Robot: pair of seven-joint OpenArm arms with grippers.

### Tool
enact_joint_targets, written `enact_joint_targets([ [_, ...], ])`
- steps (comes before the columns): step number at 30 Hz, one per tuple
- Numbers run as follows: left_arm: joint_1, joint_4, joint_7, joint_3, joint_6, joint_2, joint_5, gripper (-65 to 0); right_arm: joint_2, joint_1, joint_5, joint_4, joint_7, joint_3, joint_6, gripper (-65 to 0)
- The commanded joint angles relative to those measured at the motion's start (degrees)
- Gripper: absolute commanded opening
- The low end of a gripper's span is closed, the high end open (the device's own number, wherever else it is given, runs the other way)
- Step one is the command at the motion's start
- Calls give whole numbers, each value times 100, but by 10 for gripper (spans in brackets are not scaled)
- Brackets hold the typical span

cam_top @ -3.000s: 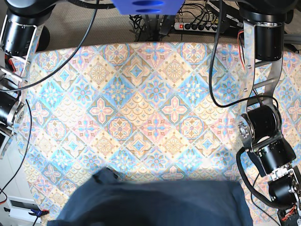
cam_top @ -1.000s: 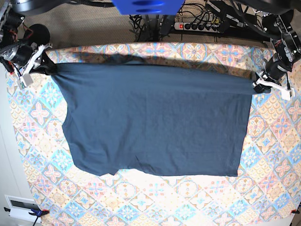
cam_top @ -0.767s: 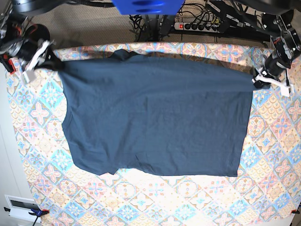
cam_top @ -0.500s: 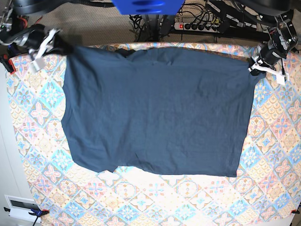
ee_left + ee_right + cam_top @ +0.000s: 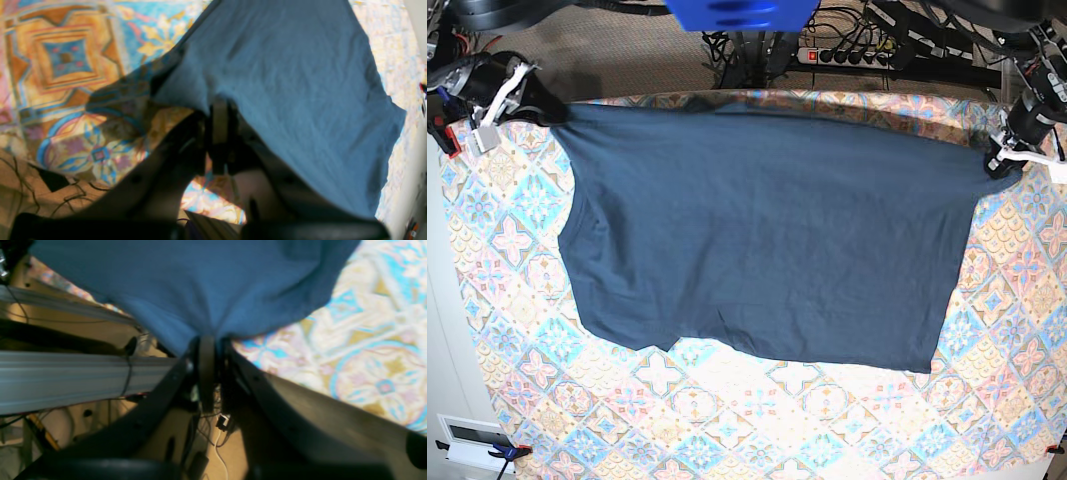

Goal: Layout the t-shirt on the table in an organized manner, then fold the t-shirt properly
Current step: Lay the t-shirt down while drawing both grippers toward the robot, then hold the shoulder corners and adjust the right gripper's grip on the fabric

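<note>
Patterned tabletop (image 5: pixel 727 420) under spread t-shirt (image 5: pixel 767 240); cables and power strip (image 5: pixel 847 55) beyond. Left jaws and right jaws both clamped on shirt corners.

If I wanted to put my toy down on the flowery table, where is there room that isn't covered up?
Bare cloth of the table runs below the t-shirt, along its bottom edge, and in narrower strips down both sides. The far edge is crowded: the left gripper and right gripper pinch the shirt's corners there.
</note>
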Motion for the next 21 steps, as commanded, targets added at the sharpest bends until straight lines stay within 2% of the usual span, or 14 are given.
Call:
enact_joint_targets([
  [1,26,82,-108,-65,-14,-106,-48,-650,93,19,143,85,141,60,17,-641],
  [8,61,73,-126,-56,-14,-97,-48,-650,67,55,140,93,141,-195,17,-640],
  [13,35,73,-99,-47,-14,-88,-39,-650,76,362,-423,76,141,-309,17,-642],
  [15,70,73,-108,-47,-14,-97,-39,-650,67,371,-467,67,141,-344,17,-643],
  [21,281,73,-126,-47,-14,-88,-39,-650,67,362,-467,67,141,-1039,17,-643],
])
